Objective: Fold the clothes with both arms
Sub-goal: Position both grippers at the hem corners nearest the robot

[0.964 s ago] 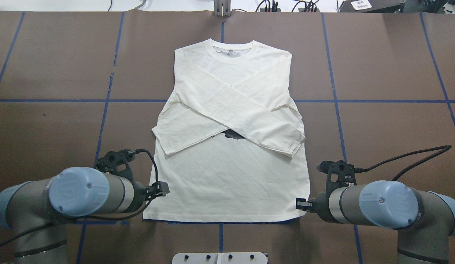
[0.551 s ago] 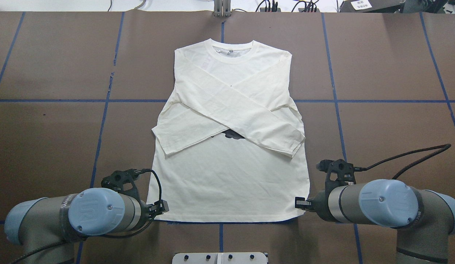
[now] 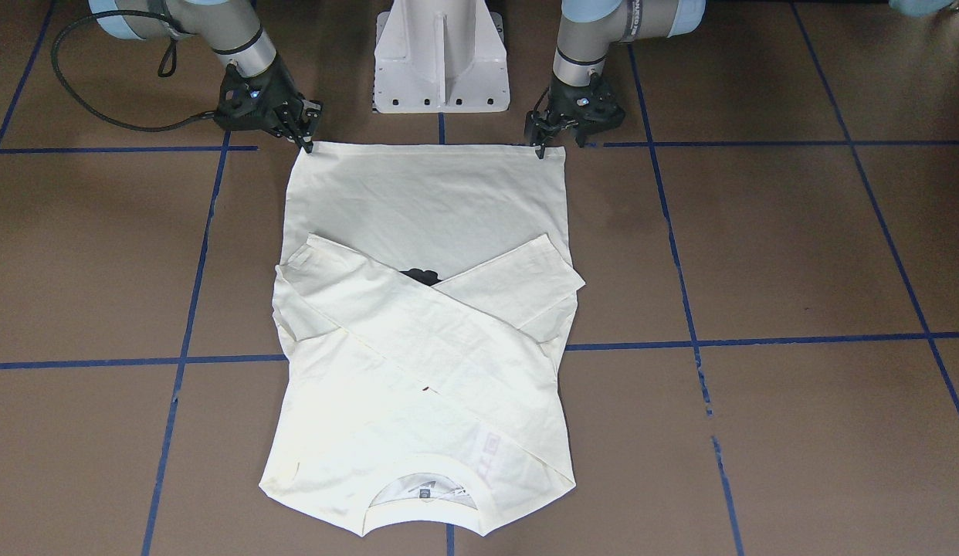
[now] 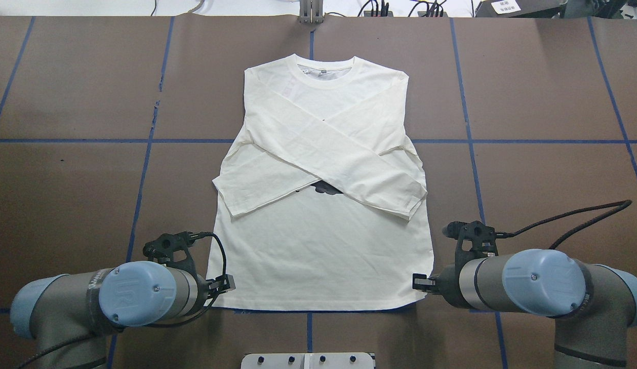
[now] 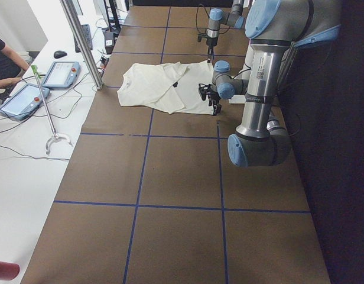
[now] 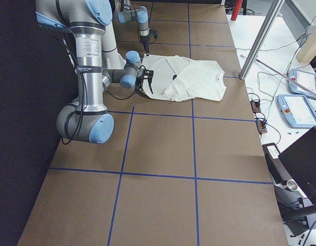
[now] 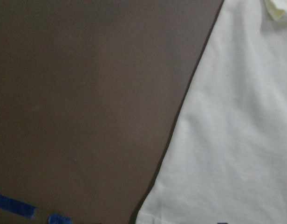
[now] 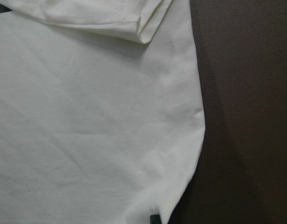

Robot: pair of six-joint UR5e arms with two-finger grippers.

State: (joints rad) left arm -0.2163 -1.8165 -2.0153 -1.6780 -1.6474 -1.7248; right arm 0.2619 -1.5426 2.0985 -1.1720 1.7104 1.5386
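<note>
The cream-white shirt (image 4: 318, 246) lies flat, front up, on the brown table, collar at the far end. Its two long sleeves are crossed over the chest and hide most of the black print (image 4: 326, 188). My left gripper (image 4: 225, 285) sits low at the hem's left corner, also seen in the front-facing view (image 3: 543, 147); its fingers look spread and hold nothing. My right gripper (image 4: 418, 283) is at the hem's right corner (image 3: 306, 141), closed, with one dark fingertip (image 8: 154, 218) at the cloth's edge. The left wrist view shows only shirt (image 7: 236, 140) and table.
The white pedestal base (image 3: 441, 62) stands just behind the hem between the arms. Blue tape lines (image 4: 144, 141) grid the brown tabletop. A black cable (image 4: 580, 215) loops off the right wrist. Beyond the table's far edge are a metal post (image 5: 81, 41), handheld screens (image 5: 58, 74) and a seated person (image 5: 5, 59).
My left arm has swung back toward the near edge, taking its gripper from beside the shirt's lower side down to the hem corner. The right arm and the shirt have barely moved.
</note>
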